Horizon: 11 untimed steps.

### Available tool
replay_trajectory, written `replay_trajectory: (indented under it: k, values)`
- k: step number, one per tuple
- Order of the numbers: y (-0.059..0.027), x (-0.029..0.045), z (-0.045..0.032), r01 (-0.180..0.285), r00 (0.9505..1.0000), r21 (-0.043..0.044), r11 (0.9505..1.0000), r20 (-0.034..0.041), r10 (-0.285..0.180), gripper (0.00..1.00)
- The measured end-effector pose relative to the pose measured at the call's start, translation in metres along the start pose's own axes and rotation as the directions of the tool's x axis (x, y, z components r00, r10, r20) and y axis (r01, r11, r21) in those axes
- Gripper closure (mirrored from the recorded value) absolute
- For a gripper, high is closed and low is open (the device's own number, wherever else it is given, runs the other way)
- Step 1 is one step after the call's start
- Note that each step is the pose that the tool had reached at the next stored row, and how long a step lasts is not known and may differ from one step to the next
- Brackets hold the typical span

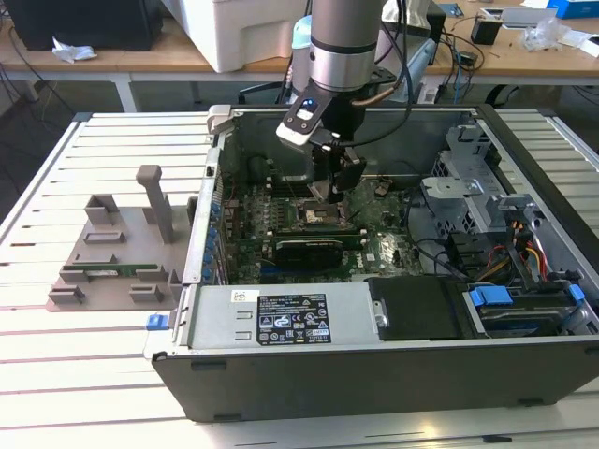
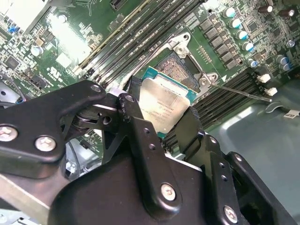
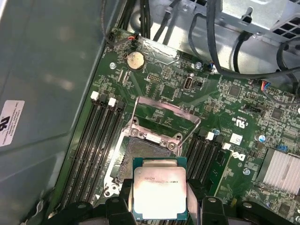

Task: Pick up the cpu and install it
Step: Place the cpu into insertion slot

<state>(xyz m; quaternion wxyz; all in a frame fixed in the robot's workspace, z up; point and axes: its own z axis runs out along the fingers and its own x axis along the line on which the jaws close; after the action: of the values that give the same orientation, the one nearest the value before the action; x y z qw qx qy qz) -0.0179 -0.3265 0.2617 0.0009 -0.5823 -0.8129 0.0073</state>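
Observation:
The cpu (image 2: pixel 165 104), a small flat square chip with a silvery top and a green rim, sits between the black fingers (image 2: pixel 136 117) of my gripper (image 2: pixel 163 113), which is shut on it. In the first wrist view the cpu (image 3: pixel 159 191) hangs just short of the socket (image 3: pixel 146 146), whose metal frame (image 3: pixel 165 114) stands swung open. In the second wrist view one corner of the chip overlaps the socket (image 2: pixel 180 65). In the exterior view my gripper (image 1: pixel 323 192) is inside the computer case, right above the socket (image 1: pixel 314 218) on the motherboard (image 1: pixel 379 248).
Rows of memory slots (image 3: pixel 96 140) flank the socket on both sides. Cables (image 1: pixel 440 253) and a drive cage (image 1: pixel 468 178) fill the case on the exterior view's right. A power supply (image 1: pixel 281 318) lies along the near wall. A grey fixture (image 1: pixel 117 253) holding a memory stick sits outside on the left.

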Motion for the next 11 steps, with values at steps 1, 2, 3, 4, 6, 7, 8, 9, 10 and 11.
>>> replay_trajectory:
  k: [1, 2, 3, 4, 6, 7, 8, 9, 10, 11]
  values:
    - [0.0, 0.0, 0.0, -0.006, 1.0, 0.0, 1.0, 0.0, 0.006, 0.46]
    - [0.0, 0.0, 0.0, -0.014, 0.9999, 0.0001, 0.9999, 0.0, 0.014, 0.46]
    - [0.0001, 0.0, 0.0, -0.024, 0.9997, 0.0002, 0.9997, 0.0, 0.024, 0.46]
    - [0.0001, 0.0, 0.0, -0.034, 0.9994, 0.0003, 0.9994, -0.0002, 0.034, 0.46]
    - [0.0002, -0.0001, 0.0, -0.06, 0.9982, 0.0005, 0.9982, -0.0004, 0.06, 0.46]
    - [0.0002, -0.0001, 0.0, -0.066, 0.9978, 0.0006, 0.9978, -0.0004, 0.066, 0.46]
    - [0.0002, -0.0001, 0.0, -0.073, 0.9974, 0.0006, 0.9974, -0.0005, 0.073, 0.46]
    - [0.0002, -0.0001, 0.0, -0.082, 0.9967, 0.0007, 0.9967, -0.0007, 0.082, 0.46]
    - [0.0002, -0.0001, 0.0, -0.088, 0.9962, 0.0007, 0.9962, -0.0008, 0.088, 0.46]
    - [0.0002, -0.0001, 0.0, -0.098, 0.9951, 0.0008, 0.9951, -0.0009, 0.098, 0.46]
